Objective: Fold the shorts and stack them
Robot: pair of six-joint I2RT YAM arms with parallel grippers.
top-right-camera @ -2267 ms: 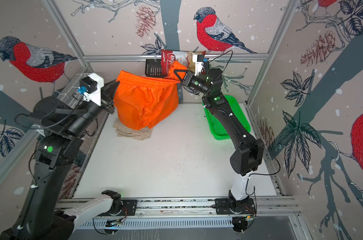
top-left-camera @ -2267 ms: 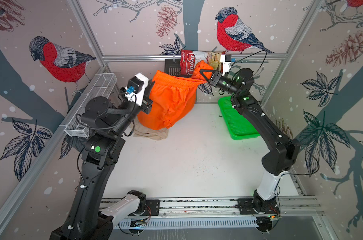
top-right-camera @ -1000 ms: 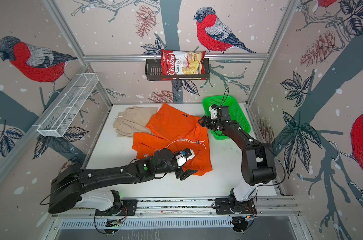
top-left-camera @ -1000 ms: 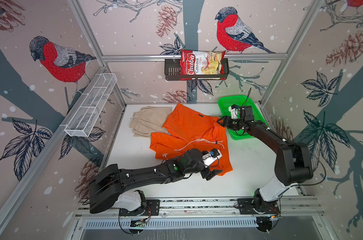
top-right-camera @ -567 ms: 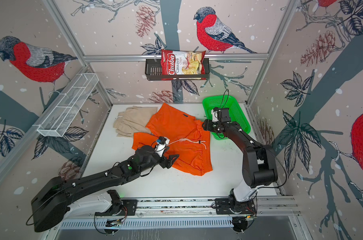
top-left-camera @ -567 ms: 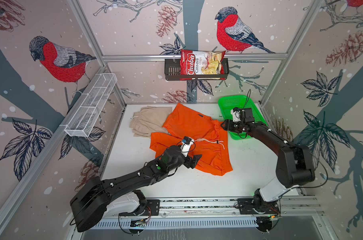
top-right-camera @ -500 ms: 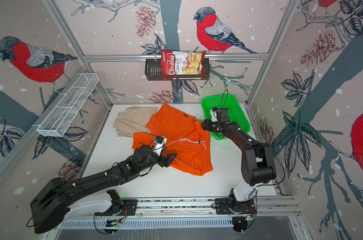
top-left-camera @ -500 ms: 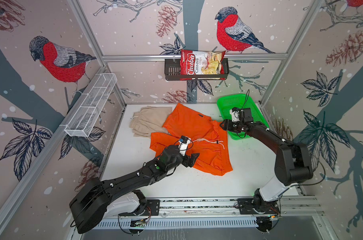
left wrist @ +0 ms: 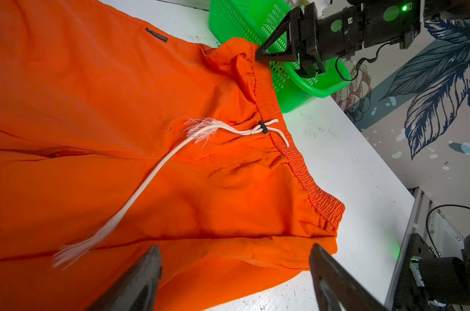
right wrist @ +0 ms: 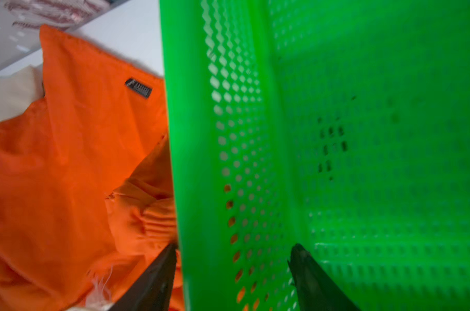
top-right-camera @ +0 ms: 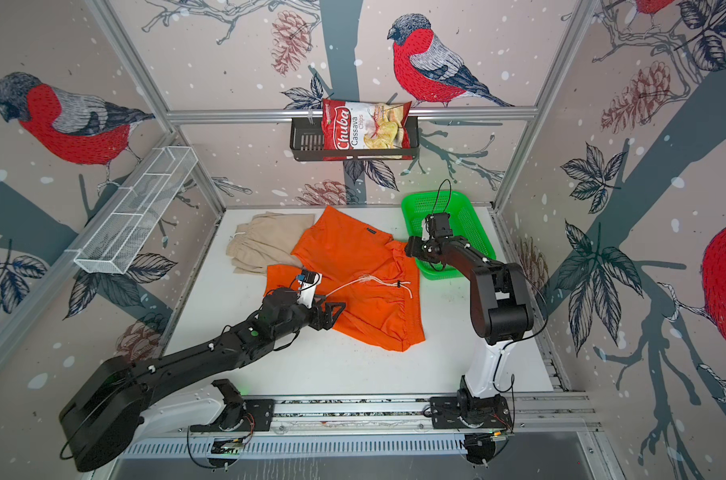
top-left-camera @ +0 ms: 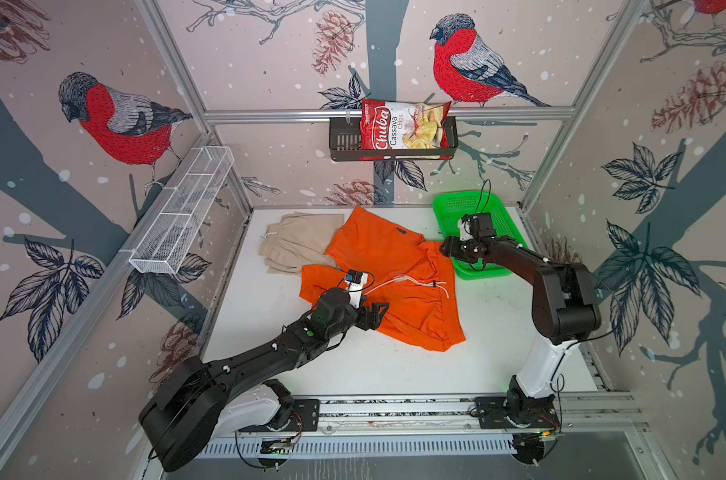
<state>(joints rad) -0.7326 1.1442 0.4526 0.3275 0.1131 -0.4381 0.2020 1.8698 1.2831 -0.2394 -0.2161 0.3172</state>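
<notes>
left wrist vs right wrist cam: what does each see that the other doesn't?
Left wrist only: the right hand seen from outside at the basket's wall, the black drawstring toggle, the long run of gathered waistband, and the left hand open over the orange cloth.
Right wrist only: a sliver of the beige shorts.
Both: the orange shorts, their black label, the green basket, and some frayed white drawstring.
</notes>
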